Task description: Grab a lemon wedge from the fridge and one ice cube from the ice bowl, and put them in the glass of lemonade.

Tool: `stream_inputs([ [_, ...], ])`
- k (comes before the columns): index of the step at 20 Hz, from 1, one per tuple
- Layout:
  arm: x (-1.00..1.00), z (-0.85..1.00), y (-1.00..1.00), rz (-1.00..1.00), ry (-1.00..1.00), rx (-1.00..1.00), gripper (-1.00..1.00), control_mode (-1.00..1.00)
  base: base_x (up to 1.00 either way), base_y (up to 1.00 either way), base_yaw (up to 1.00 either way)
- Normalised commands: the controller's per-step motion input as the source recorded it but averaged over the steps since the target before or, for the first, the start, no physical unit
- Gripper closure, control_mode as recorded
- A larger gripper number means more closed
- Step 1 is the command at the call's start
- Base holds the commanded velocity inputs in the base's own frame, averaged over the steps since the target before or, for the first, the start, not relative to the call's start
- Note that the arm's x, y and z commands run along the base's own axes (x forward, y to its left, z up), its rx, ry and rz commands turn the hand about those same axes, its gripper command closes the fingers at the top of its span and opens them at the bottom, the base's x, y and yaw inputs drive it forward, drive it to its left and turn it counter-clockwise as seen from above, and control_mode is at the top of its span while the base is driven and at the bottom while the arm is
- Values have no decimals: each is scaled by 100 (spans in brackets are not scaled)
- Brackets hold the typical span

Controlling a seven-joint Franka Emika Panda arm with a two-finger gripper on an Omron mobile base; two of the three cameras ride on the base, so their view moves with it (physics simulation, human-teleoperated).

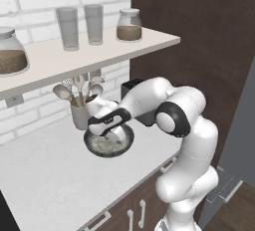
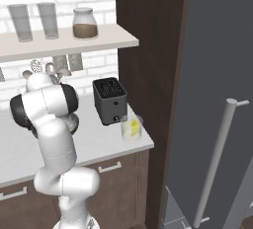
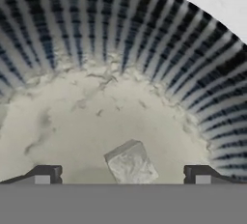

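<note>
- Hand is lowered into the wide shallow ice bowl, dark grey-blue outside and speckled whitish inside, on the pale tabletop; jaws spread wide, gripping nothing.
- Hand view: one translucent ice cube lies on the bowl floor between the two fingertips, touching neither; a corner points up-left; no clear long axis.
- Right base view: short clear glass of lemonade stands beside the black toaster, a tiny yellow lemon wedge inside it; tall matte grey fridge to the right, door shut.
- Left base view: grey utensil cup stands just behind the bowl.
</note>
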Motion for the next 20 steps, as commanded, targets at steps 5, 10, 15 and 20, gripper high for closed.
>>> stream_inputs([
  [5,-55,-40,-39,-2,-26,0,-100,-100,0,0,0],
  [10,-34,-37,-37,0,-29,0,100,-100,0,0,0],
  [15,-2,-11,-8,0,-17,0,100,-100,0,0,0],
  [20,5,0,-3,0,-1,0,100,-100,0,0,0],
])
